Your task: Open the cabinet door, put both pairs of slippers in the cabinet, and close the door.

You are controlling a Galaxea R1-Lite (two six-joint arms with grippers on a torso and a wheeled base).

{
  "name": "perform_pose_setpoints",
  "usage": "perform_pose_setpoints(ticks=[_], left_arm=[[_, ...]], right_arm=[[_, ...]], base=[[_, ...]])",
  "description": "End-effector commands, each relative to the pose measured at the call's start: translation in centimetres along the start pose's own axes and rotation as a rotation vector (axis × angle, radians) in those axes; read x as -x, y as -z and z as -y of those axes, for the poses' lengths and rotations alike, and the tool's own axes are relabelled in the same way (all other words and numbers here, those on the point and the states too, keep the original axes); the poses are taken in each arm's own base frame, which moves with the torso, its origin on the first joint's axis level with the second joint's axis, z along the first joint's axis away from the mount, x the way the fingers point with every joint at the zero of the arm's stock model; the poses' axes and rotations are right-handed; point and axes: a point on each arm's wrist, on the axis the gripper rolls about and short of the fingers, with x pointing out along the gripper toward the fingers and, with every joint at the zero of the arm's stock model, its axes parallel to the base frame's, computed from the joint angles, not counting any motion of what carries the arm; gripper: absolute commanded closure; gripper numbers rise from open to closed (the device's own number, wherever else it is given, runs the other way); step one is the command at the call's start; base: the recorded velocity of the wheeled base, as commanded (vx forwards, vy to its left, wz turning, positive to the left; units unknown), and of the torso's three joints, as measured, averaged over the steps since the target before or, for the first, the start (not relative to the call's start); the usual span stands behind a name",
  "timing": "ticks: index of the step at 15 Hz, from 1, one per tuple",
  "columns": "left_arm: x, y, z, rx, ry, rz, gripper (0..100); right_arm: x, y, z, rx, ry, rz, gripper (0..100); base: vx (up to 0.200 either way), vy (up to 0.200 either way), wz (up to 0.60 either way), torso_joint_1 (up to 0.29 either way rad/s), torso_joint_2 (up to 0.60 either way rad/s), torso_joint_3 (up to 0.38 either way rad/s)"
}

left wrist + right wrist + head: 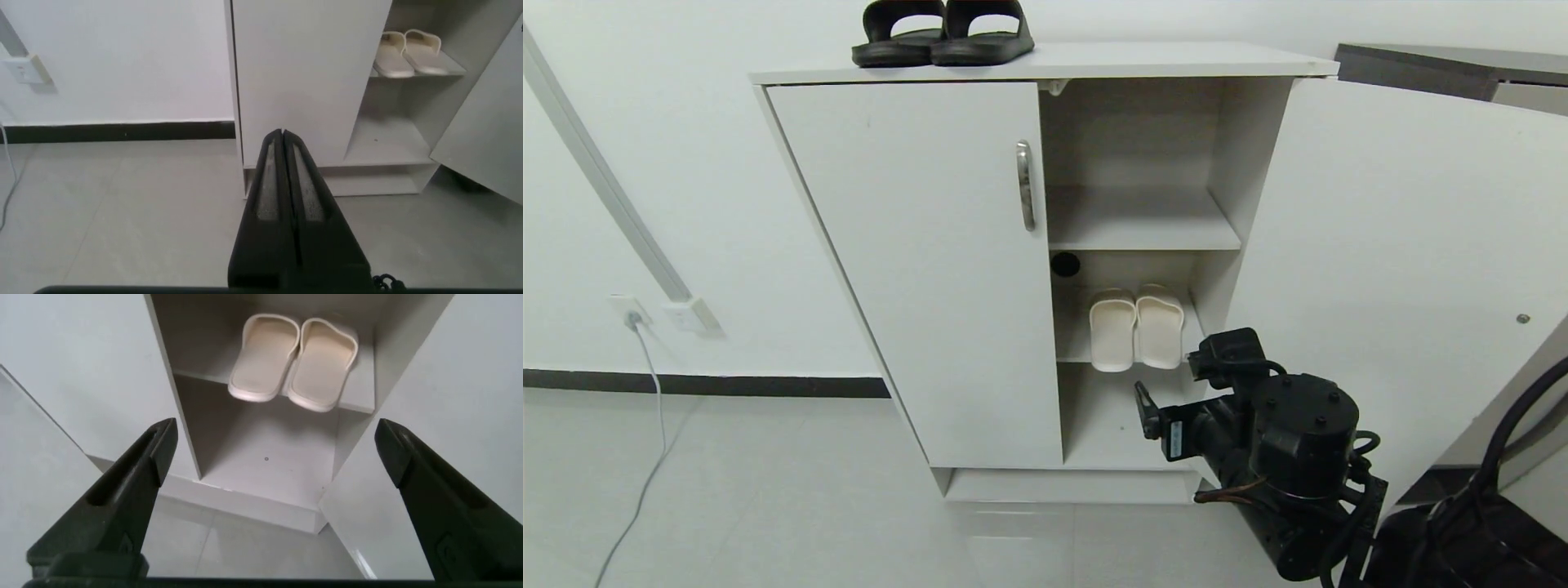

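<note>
Right gripper: two fingers spread wide, nothing between them. It sits low in front of the open side of the cabinet, near the bottom compartment and touching nothing. Right arm is just in front of the open door.

Left gripper: two fingers pressed flat together, holding nothing. It hangs over the floor, well back from the cabinet and facing the shut door.

Cabinet, white, two doors:
- left door shut, with one metal handle upright along its inner edge
- right door swung wide open

Open side shows three compartments, parted by two shelves: upper shelf and middle shelf. One dark round hole is in the back panel, just under the upper shelf.

Slippers, two pairs, four in all:
- cream pair, two side by side and touching, soles down on the middle shelf inside the cabinet, near ends reaching the shelf's front edge. Right wrist view has them above and between the spread fingers, apart from both.
- black pair, two side by side and touching, on the cabinet's top board above the shut door, outside the cabinet.

Wall to the left: two socket plates side by side, one cable running from the left-hand plate down to the floor.
</note>
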Motion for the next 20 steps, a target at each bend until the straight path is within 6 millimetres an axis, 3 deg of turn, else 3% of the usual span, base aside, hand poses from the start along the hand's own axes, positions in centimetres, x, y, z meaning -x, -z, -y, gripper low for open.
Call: perform_pose_setpoints(ticks=[1, 4, 20], left_arm=[[-0.01, 0.00, 0.00, 0.001, 0.000, -0.001, 100], [0.00, -0.05, 0.00, 0.001, 0.001, 0.000, 100], [0.00, -0.05, 0.00, 0.004, 0.000, 0.000, 100]], right_arm=[[-0.25, 0.42, 0.00, 0.006, 0.003, -0.010, 0], [-0.48, 0.79, -0.16, 0.013, 0.005, -0.017, 0], [-0.25, 0.43, -0.19, 0.000, 0.000, -0.001, 0]], base=[[0.000, 0.000, 0.00, 0.000, 0.00, 0.000], [0.000, 0.000, 0.00, 0.000, 0.00, 0.000], [0.000, 0.200, 0.00, 0.002, 0.00, 0.003]])
